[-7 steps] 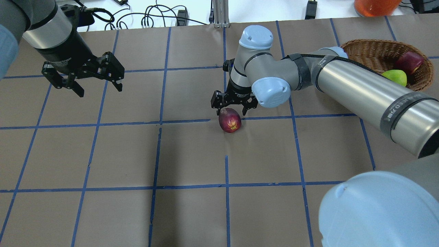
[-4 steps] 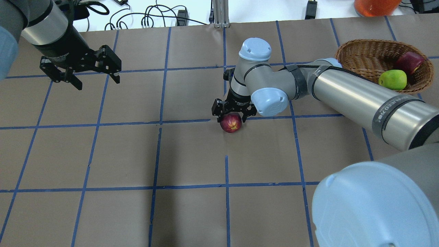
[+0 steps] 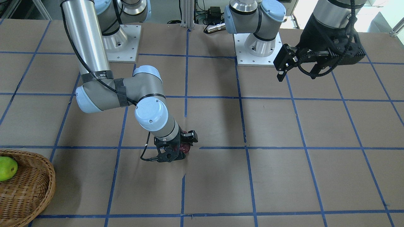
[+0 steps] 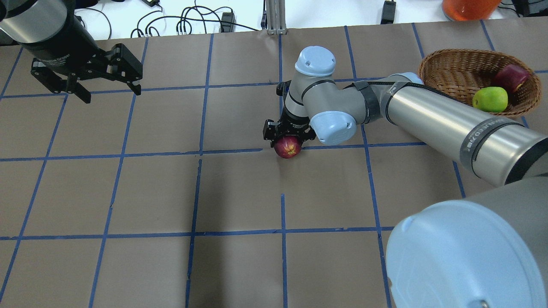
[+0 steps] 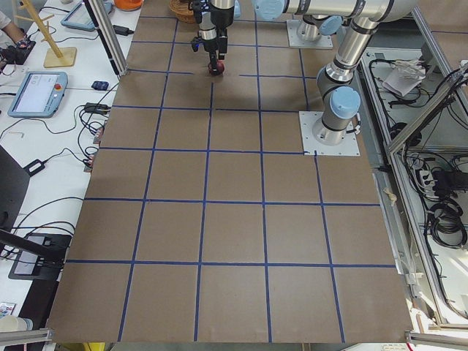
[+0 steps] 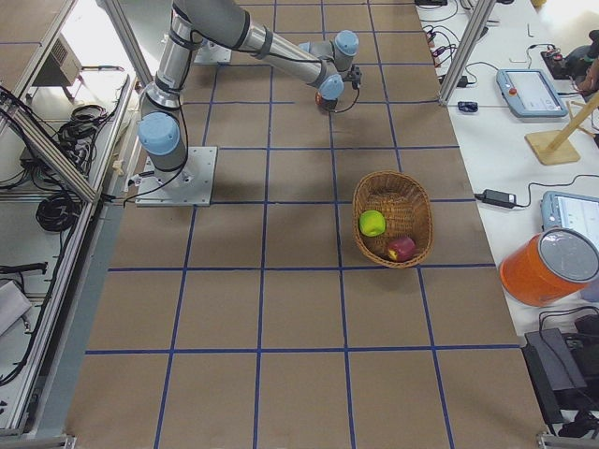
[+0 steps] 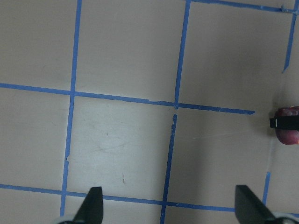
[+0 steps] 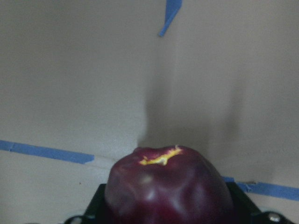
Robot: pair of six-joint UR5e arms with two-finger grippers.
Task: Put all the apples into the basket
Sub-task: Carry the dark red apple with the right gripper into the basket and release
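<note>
Red apple (image 4: 287,148), yellow-green apple (image 4: 490,99), brown wicker basket (image 4: 449,70), blue-gridded table (image 4: 171,192).

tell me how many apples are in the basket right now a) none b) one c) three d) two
d: a green apple and a red apple lie in the basket, while the third apple is out at mid-table between the fingers of the right end effector.
</note>
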